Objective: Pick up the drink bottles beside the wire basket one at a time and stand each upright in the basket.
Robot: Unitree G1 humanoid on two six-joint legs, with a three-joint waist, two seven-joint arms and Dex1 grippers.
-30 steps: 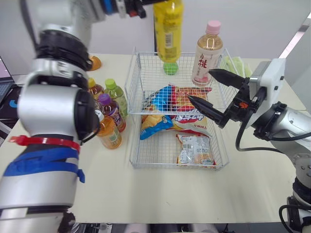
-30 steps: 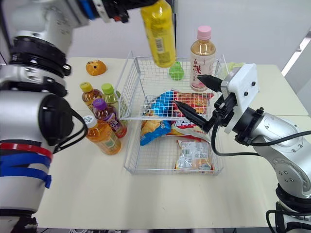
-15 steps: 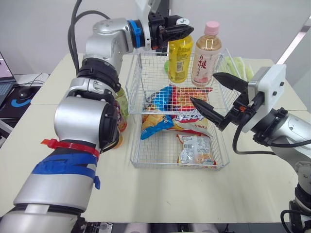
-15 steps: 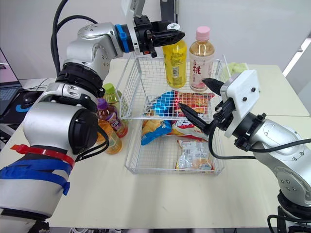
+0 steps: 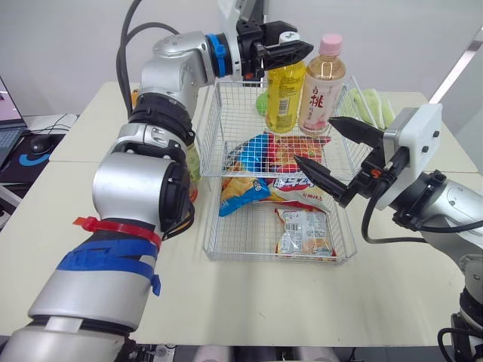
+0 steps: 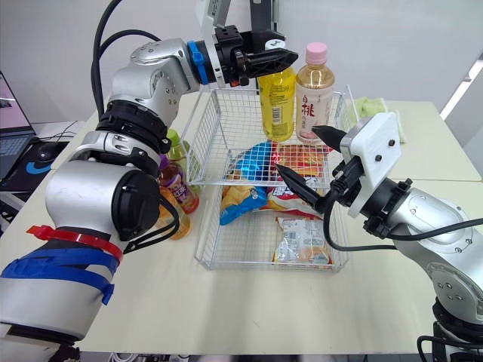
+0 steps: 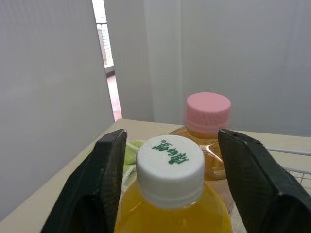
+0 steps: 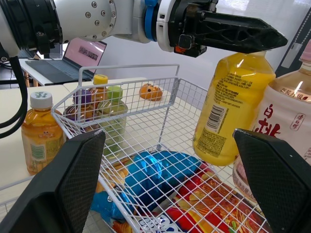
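A yellow drink bottle (image 5: pixel 284 94) with a white cap stands upright in the far part of the wire basket (image 5: pixel 212 253), right beside a pink-capped peach bottle (image 5: pixel 321 87). My left gripper (image 5: pixel 294 51) is at the yellow bottle's cap (image 7: pixel 170 160), open, with a finger on each side and small gaps showing. My right gripper (image 5: pixel 313 139) hangs open over the basket's middle, above the snack bags, holding nothing. More bottles stand left of the basket: a green-capped one (image 6: pixel 172 143), a purple-capped one (image 6: pixel 167 172) and an orange one (image 8: pixel 41 131), partly hidden by my left arm.
Snack bags lie in the basket: a blue one (image 5: pixel 253 151), a red one (image 5: pixel 298 181) and a clear one (image 5: pixel 303 230). A green cloth (image 5: pixel 370 102) lies at the back right. A laptop (image 8: pixel 73 60) sits to the left. An orange toy (image 8: pixel 150 91) lies left of the basket.
My left arm brought the yellow bottle down from above the basket and set it beside the peach bottle. Its fingers have parted from the cap. The right gripper barely moved.
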